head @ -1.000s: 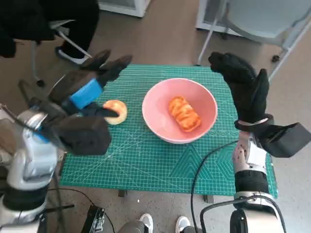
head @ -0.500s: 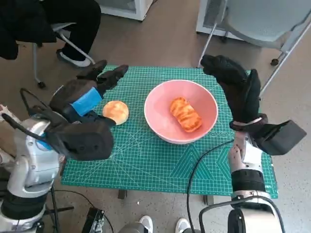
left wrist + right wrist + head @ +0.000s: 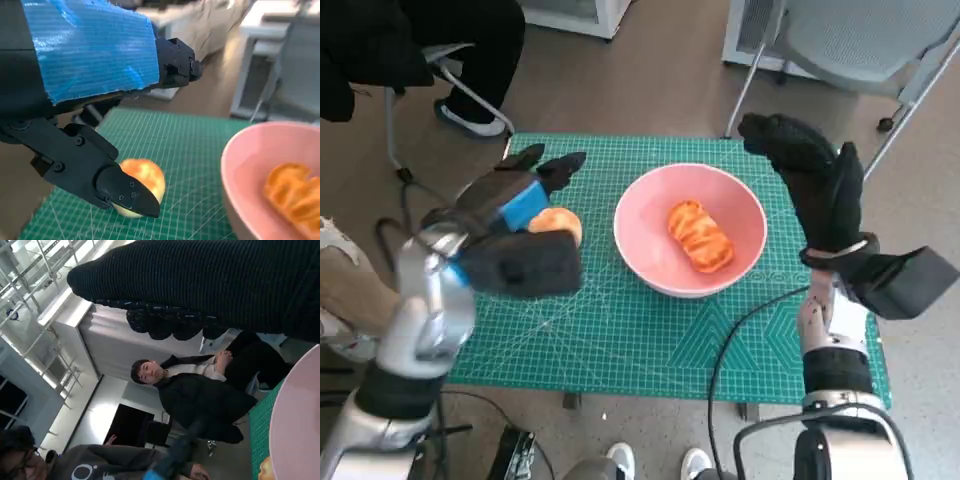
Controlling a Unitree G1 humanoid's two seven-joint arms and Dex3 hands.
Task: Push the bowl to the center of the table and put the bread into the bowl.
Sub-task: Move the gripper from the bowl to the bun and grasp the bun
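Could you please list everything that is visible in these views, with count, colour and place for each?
Cutting mat: one, green with a white grid, covering the table.
Bowl: one, pink, near the mat's middle.
Bread in the bowl: one, orange-brown, striped.
Round bread: one, golden, on the mat left of the bowl, under the left hand.
Chair: one, grey, beyond the table's right corner.
Seated person: one, in dark clothes, beyond the left corner; the right wrist view shows people in the background.
Left hand: black with blue tape, fingers apart over the round bread.
Right hand: black glove, raised beside the bowl's right rim, holding nothing.
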